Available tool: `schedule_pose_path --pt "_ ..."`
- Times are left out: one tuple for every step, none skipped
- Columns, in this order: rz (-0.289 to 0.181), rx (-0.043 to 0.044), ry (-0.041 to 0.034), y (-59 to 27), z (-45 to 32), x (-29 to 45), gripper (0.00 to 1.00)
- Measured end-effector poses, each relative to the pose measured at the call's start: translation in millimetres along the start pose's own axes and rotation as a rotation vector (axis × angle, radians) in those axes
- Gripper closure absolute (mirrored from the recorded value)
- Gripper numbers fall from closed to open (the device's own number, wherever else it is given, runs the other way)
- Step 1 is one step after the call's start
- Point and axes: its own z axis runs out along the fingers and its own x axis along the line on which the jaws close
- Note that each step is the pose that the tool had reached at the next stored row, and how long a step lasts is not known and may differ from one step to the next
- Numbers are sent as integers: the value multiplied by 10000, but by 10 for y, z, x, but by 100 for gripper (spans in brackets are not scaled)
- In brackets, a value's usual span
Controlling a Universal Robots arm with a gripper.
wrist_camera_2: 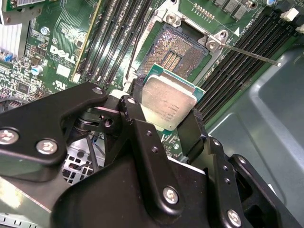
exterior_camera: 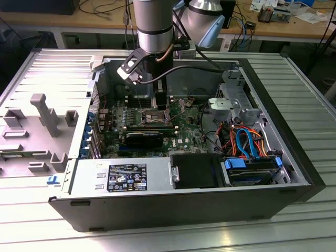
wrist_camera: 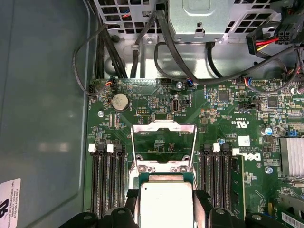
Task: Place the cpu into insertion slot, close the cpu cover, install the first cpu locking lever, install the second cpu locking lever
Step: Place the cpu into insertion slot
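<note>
Ribbed aluminium surface point(exterior_camera: 310, 115), with pale glare along its near edge. On the exterior view's left, a grey moulded fixture point(exterior_camera: 44, 113) rests on it. Behind, a wooden workbench point(exterior_camera: 79, 21) carries loose cables point(exterior_camera: 105, 6) and small clutter.

insertion slot point(wrist_camera_2: 178, 52) partly behind cpu point(wrist_camera_2: 168, 102)

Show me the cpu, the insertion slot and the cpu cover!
cpu point(wrist_camera_2: 168, 102): second wrist view, middle of its silver top.
insertion slot point(wrist_camera_2: 183, 50): second wrist view, dark pin field inside the socket.
cpu cover point(wrist_camera: 164, 126): first wrist view, cross bar of the open silver frame.
</note>
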Motion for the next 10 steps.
schedule_pose_path --pt "0 1 -1 0 0 0 46" --pt "0 0 0 0 2 0 46" --pt "0 0 0 0 3 0 46" --pt "0 0 0 0 3 0 46" --pt "0 0 0 0 3 0 46" --pt "0 0 0 -1 3 0 46" --pt "0 0 0 0 3 0 46" --pt "0 0 0 -1 4 0 46" --pt "0 0 0 -1 4 0 46" --pt "0 0 0 -1 4 0 46"
